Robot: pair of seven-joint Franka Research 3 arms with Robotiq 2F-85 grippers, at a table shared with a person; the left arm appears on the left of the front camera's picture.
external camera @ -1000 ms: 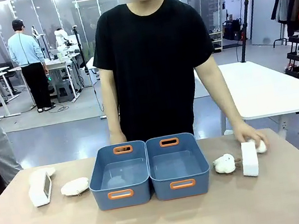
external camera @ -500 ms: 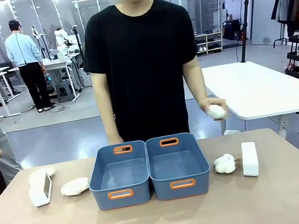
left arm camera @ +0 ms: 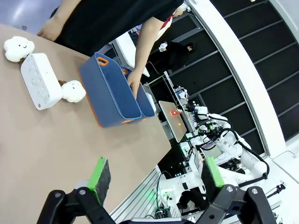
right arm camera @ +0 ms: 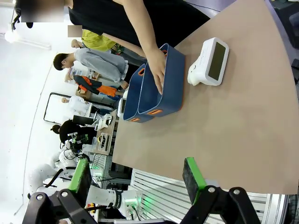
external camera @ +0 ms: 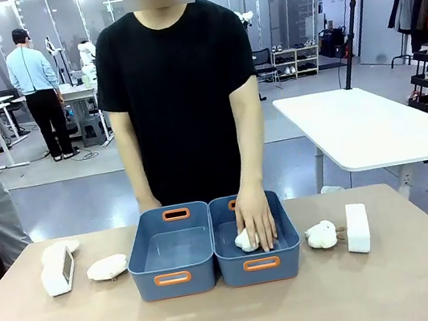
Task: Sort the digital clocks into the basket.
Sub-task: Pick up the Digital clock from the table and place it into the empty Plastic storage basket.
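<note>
Two blue baskets stand side by side at mid-table, the left one [external camera: 146, 279] and the right one [external camera: 288, 256]; I cannot tell which is the task's basket. One white digital clock [external camera: 57, 271] stands at the far left, the other [external camera: 357, 227] at the far right. The left wrist view shows my left gripper [left arm camera: 154, 175] open above the table, well away from its clock [left arm camera: 40, 86]. My right gripper [right arm camera: 138, 177] is open too, far from the other clock [right arm camera: 212, 62]. Neither holds anything.
The person's hand [external camera: 256, 219] rests on a plush toy [external camera: 245, 241] inside the right basket. More plush toys lie beside the clocks: two at the left [external camera: 107, 267] [external camera: 52, 251], one at the right [external camera: 321, 235]. Bare table spans the near side.
The person's hand lifted a plush toy from beside the right clock, carried it over, and has now set it down in the right basket. Both grippers stayed open.
</note>
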